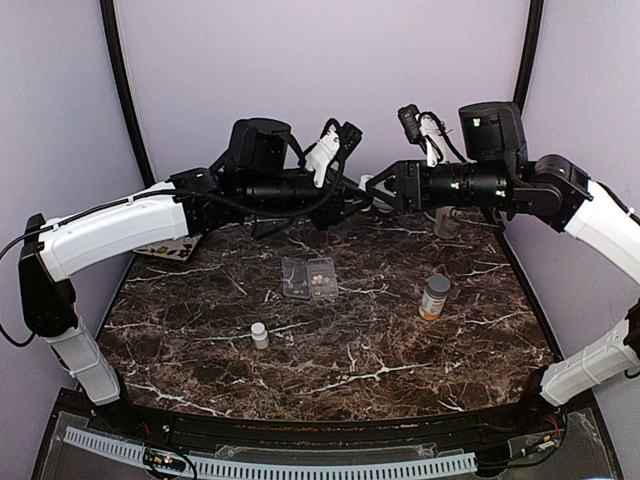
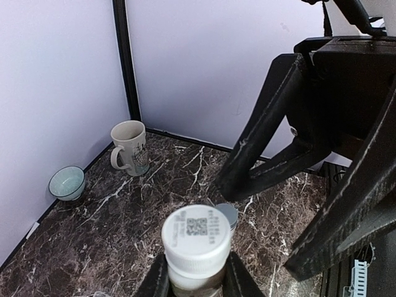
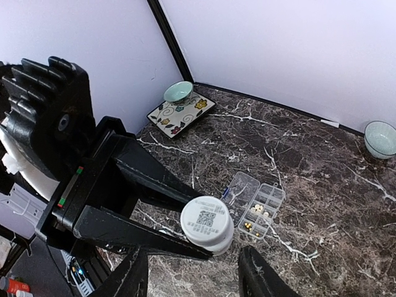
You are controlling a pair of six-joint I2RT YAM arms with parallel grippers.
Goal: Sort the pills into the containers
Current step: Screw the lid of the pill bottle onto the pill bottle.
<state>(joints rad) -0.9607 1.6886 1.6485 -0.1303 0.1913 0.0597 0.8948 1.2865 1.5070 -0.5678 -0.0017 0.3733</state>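
Dark marble table boxed in by lilac walls. Over its far middle, finds the two arms meeting tip to tip, well above the stone. Has the left gripper (image 2: 198, 276) clenched on the body of a small white bottle (image 2: 197, 238), held roughly upright, long axis up and down, white cap (image 3: 207, 224) on top and not yet off. Sets the right gripper (image 3: 193, 252) directly opposite, reaching in from the right, fingers (image 3: 257, 278) spread and grasping nothing, cap lined up with the gap between them and just ahead of the tips. Cannot tell whether the cap is already inside that gap, though it seems to touch neither finger. Leaves the pill box (image 1: 310, 278) flat on the middle of the table, lid open, below and nearer than the bottle, well apart from both grippers, with a few pills (image 3: 258, 209) already in its compartments. Makes the right gripper the free one nearest the cap. Probably calls for a short push leftward, then closing on the cap and twisting while the left side holds firm.
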